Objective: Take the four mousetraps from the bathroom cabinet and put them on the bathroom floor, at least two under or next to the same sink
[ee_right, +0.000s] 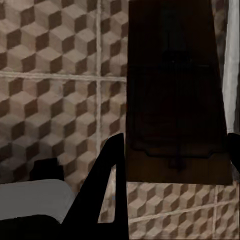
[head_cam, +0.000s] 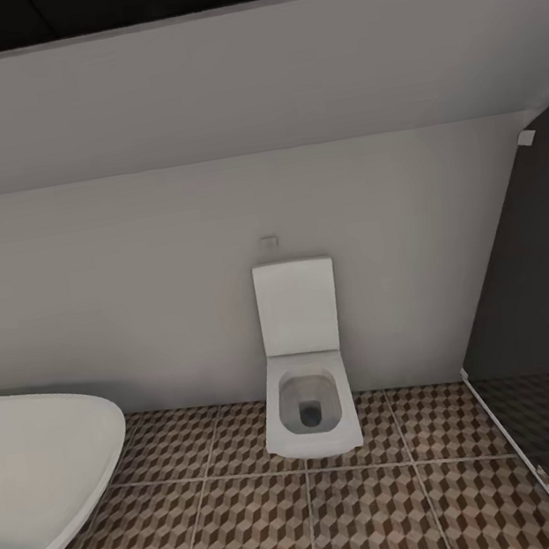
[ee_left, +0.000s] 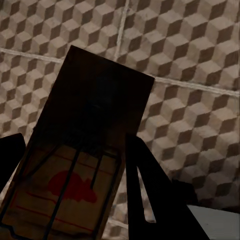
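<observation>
In the left wrist view my left gripper (ee_left: 72, 140) is shut on a mousetrap (ee_left: 75, 185), a tan board with dark wire and a red mark, held above the bathroom floor (ee_left: 200, 50). My right gripper (ee_right: 176, 137) is shut on a second mousetrap (ee_right: 172, 75), which looks dark brown in shadow, with one finger (ee_right: 107, 170) beside it over the cube-patterned floor (ee_right: 50, 50). The cabinet and the sink are out of view.
Ahead, a white toilet (head_cam: 308, 394) with its lid up stands against the pale wall. A white bathtub (head_cam: 38, 466) curves in at the left. A dark shower enclosure (head_cam: 544, 336) closes the right side. Tiled floor (head_cam: 351, 521) lies between them.
</observation>
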